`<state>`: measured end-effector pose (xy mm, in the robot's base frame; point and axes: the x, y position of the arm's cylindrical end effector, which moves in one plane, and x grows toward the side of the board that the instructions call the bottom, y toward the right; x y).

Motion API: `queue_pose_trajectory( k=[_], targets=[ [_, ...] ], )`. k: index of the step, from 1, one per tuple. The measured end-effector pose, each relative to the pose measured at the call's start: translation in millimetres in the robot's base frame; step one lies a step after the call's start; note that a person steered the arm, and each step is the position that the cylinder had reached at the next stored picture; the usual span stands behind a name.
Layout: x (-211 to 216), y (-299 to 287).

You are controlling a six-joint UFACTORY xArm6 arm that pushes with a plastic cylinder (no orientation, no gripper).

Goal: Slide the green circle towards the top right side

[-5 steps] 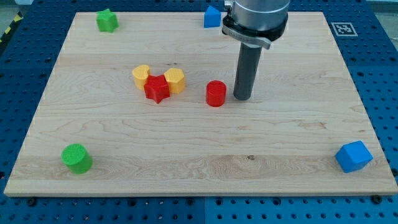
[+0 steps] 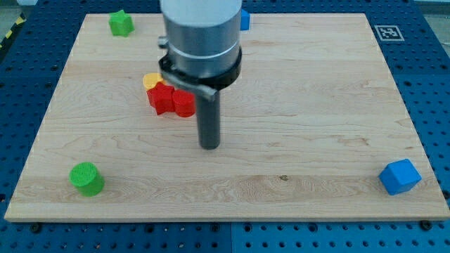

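While my tip [image 2: 209, 146] rests mid-board just below the red blocks [image 2: 172, 100], the green circle [image 2: 86, 178] sits well apart near the bottom-left corner; no jaws exist.

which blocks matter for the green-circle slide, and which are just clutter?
In the job:
- green circle, near the view's bottom left
- my tip, mid-board, well to the circle's right, not touching it

Lying about:
- green star, top left
- red blocks with a yellow block, partly hidden behind the arm
- blue block, top edge
- blue block, bottom right
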<state>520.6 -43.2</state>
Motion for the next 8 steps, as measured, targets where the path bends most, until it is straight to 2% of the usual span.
queue_pose_trajectory(
  k=[2,3,4,5,7,8],
  targets=[
    [-1.8,-183.9],
    [21.8,-226.5],
    [77.7,-217.6],
    [77.7,-217.6],
    [75.8,-116.0],
    [74.4,-100.2]
  ],
)
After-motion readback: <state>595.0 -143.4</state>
